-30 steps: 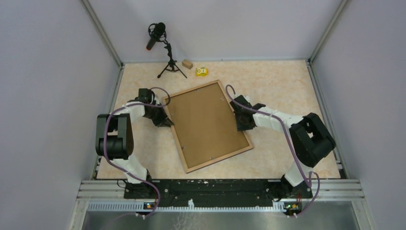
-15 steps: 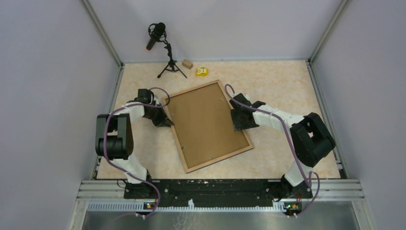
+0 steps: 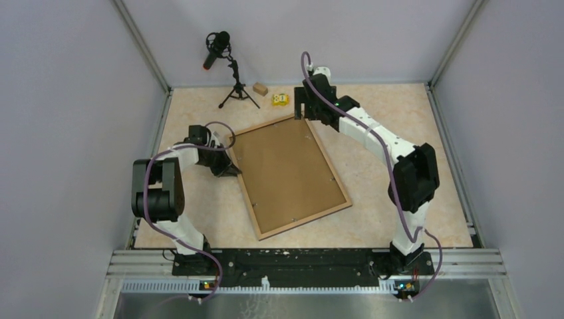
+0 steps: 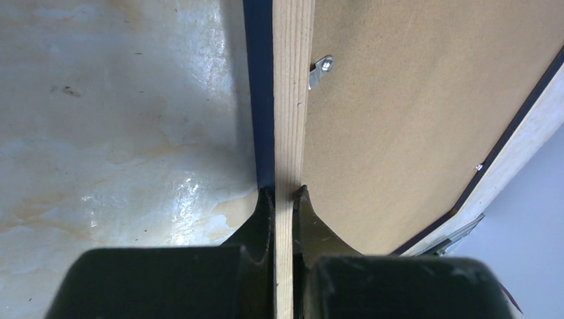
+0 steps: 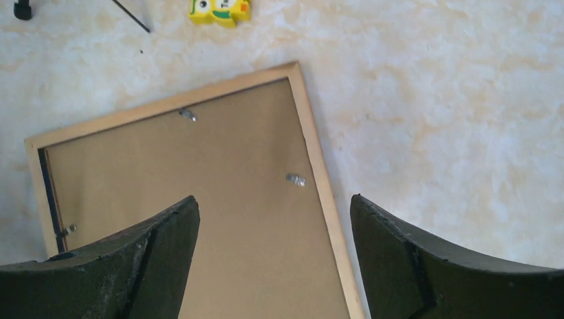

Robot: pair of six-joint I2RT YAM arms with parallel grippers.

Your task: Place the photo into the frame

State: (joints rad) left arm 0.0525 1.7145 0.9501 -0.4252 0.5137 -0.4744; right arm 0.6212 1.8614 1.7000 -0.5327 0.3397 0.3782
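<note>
Left jaws pinch frame (image 4: 287,100); marbled beige table (image 3: 386,199), grey walls (image 3: 66,133).

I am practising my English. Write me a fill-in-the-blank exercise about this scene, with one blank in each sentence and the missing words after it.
The left hand is ___ on the rim of the frame.
The right hand hangs open and holds ___.
The frame lies with its brown backing board facing ___.
The small toy beyond the frame is ___ in colour.
Missing words: shut; nothing; up; yellow.
</note>
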